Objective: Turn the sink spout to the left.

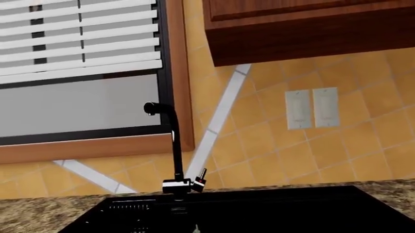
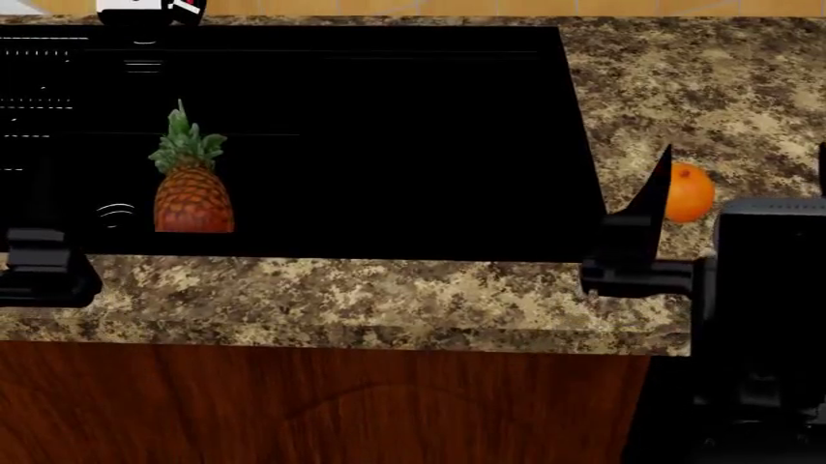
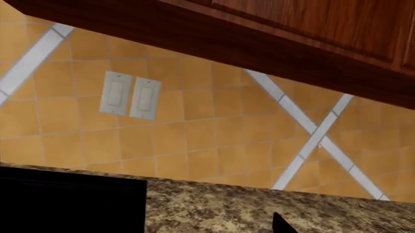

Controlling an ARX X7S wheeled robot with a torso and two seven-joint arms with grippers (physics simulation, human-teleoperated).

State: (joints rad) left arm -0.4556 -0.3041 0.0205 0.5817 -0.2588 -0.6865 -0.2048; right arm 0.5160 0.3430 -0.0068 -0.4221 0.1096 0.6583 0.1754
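The sink spout (image 1: pixel 174 145) stands at the back rim of the black sink (image 2: pixel 387 145), a thin glossy black tube rising from a small blocky base with a bright top edge. In the left wrist view its curved tip bends toward 9 o'clock, in front of the window (image 1: pixel 77 97) with white blinds. A short slanted lever (image 1: pixel 200 178) with a red mark sits just beside the base, at its 3 o'clock. In the head view only the base shows, at 11 o'clock, cut by the frame edge.

A pineapple (image 2: pixel 191 188) stands upright in the sink, toward 9 o'clock. An orange (image 2: pixel 691 192) rests on the speckled granite surface (image 2: pixel 387 295) at 3 o'clock, well apart from the sink.

The right gripper (image 2: pixel 639 242) hangs over the front edge of the surface near 3 o'clock, one pointed finger showing just beside the orange; whether it is wide or narrow cannot be told. The left gripper (image 2: pixel 45 271) sits at 9 o'clock by the sink's front edge, mostly cut off, its spread also unclear. Neither touches the spout.

Two pale wall switches (image 3: pixel 131 95) sit on the orange tiled wall under a wooden cabinet (image 1: pixel 304 29).
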